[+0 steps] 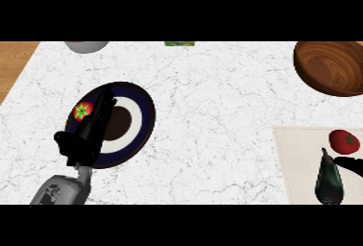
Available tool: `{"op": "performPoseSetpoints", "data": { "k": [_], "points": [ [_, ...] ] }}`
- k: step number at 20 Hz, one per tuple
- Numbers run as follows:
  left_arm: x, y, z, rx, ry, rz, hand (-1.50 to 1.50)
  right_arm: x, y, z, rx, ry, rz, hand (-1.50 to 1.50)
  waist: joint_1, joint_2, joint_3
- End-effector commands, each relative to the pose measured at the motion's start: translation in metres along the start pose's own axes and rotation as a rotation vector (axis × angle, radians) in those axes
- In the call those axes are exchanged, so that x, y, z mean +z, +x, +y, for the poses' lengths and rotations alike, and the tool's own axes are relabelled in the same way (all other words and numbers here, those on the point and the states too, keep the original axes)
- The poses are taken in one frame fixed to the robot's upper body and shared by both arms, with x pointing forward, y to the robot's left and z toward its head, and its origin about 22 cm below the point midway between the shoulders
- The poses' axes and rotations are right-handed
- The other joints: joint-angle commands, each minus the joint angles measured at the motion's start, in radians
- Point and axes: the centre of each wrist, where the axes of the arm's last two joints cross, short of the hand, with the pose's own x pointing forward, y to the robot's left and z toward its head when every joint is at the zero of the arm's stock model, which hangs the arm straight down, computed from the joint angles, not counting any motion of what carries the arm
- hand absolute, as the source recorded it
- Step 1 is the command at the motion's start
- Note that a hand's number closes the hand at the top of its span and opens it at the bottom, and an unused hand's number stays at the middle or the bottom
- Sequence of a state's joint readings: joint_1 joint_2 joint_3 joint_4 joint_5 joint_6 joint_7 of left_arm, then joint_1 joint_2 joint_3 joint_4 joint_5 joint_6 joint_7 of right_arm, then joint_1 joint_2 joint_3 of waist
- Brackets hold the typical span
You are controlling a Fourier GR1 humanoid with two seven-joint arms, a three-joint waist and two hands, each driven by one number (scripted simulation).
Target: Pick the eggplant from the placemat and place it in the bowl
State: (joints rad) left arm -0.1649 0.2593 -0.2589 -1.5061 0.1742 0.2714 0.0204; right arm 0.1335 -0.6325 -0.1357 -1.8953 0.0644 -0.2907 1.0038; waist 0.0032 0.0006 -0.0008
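The dark, elongated eggplant (328, 180) lies on the pale rectangular placemat (301, 163), just at seven o'clock of the black right hand (350, 165), whose finger state I cannot tell.

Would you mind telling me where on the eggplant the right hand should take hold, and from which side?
Probably the thick lower body of the eggplant, rather than its thin pointed top end. It lies lengthwise on the placemat, so closing across its width from above should work. The right hand is already at its right side; the tomato sits near the tip.
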Motion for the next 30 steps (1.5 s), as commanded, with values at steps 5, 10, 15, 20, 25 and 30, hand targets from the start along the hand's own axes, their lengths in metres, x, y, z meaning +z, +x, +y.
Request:
{"op": "performPoseSetpoints", "data": {
  "k": [5,10,15,20,25,30],
  "points": [
    [0.013,-0.014,0.002,-0.001,0.009,0.014,0.00,-0.001,-0.036,0.017,0.035,0.098,0.102,-1.50,-0.006,-0.002,0.001],
    [0.001,0.014,-0.006,0.000,-0.007,0.006,0.00,-0.004,-0.044,0.012,-0.018,0.113,0.079,-1.50,-0.007,-0.002,0.001],
    [-0.005,-0.006,0.003,0.002,0.003,0.010,0.00,0.002,-0.068,0.003,-0.090,0.116,0.017,-1.50,-0.012,-0.001,0.001],
    [-0.004,0.001,0.005,0.005,-0.011,-0.002,0.00,0.007,-0.063,0.008,-0.152,0.105,0.010,-1.50,-0.009,-0.001,0.001],
    [-0.009,-0.006,-0.005,-0.005,-0.015,0.014,0.00,0.018,-0.046,0.021,-0.191,0.127,0.041,-1.50,-0.008,-0.001,0.001],
    [-0.009,0.008,0.000,-0.003,0.011,-0.009,0.00,-0.001,-0.067,0.033,-0.221,0.129,0.043,-1.50,-0.006,-0.001,0.001]
  ]
}}
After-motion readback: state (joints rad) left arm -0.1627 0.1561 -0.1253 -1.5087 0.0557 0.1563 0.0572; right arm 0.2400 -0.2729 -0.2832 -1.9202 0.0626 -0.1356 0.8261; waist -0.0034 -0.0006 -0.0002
